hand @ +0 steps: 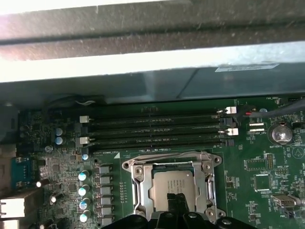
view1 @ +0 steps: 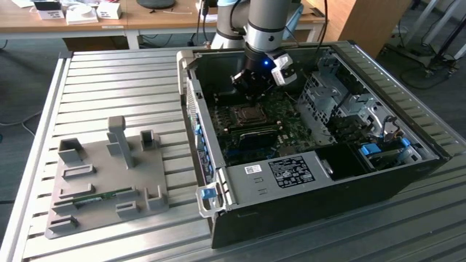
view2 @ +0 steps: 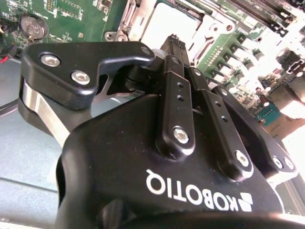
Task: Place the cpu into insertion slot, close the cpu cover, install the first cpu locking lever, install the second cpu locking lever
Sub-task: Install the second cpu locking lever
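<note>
Silver-grey, the cpu (hand: 172,187) lies flat in the insertion slot (hand: 143,191) at lower centre of the first wrist view, with the cpu cover (hand: 208,180) down around it as a metal frame. Black fingers (hand: 177,204) stand pressed together over the chip's near edge, their tips on or just above its face; which of the two cannot be told.

In the second wrist view the gripper (view2: 175,44) fills the lower frame, its fingers (view2: 172,47) closed and pointing at the pale chip (view2: 167,24) at upper centre.

In the exterior view the gripper (view1: 251,98) hangs inside an open computer case (view1: 306,191) on a slatted metal counter (view1: 109,82), just above the slot (view1: 248,114) on the green board (view1: 287,131). A grey fixture plate (view1: 102,174) sits at lower left.
</note>
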